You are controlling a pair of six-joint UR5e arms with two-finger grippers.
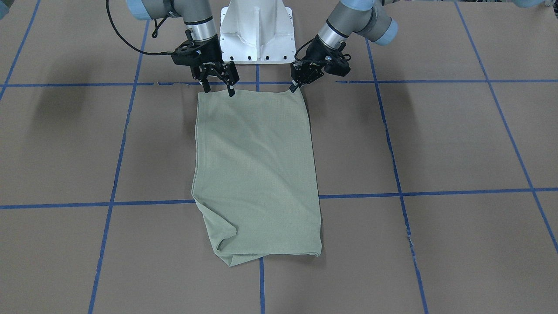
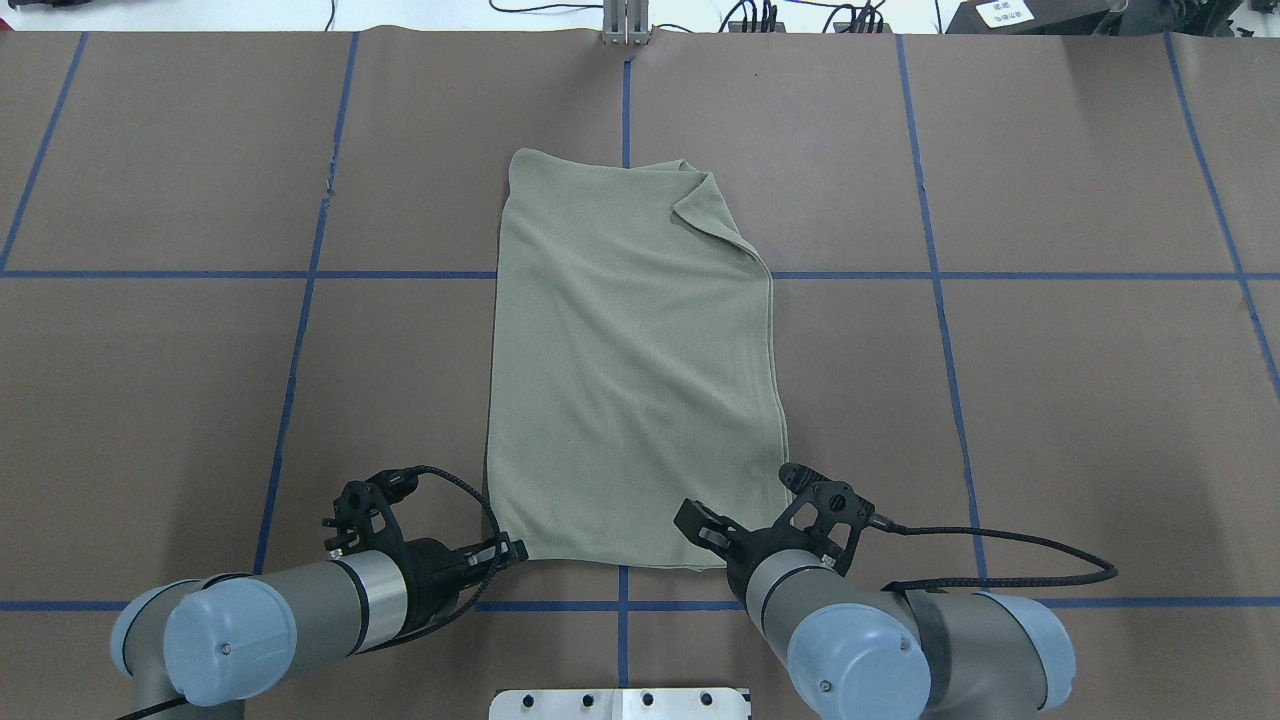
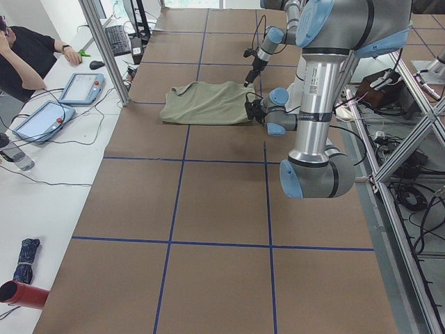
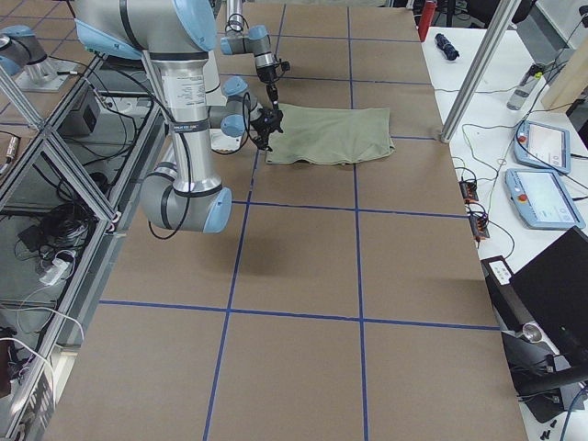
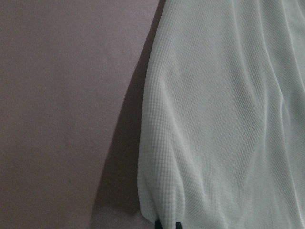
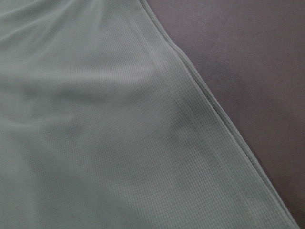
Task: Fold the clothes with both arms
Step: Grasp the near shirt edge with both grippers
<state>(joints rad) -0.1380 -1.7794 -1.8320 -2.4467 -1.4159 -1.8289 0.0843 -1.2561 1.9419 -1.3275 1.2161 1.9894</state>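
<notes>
Exterior front-facing: right end effector (image 1: 218, 90), lettering unreadable, spread; left end effector (image 1: 294, 88) pinches shirt (image 1: 257, 174) corner.

No wording can be read with certainty. Small white lettering (image 1: 209, 64) sits on the body of the right gripper (image 1: 219, 91), just above its jaws, too fine to make out. A white label (image 2: 1005, 12) on a dark box (image 2: 1040, 14), well beyond both jaws past the table's far edge, is blurred.

Four wide, two close wrist views of shirt (image 1: 257, 170)
</notes>
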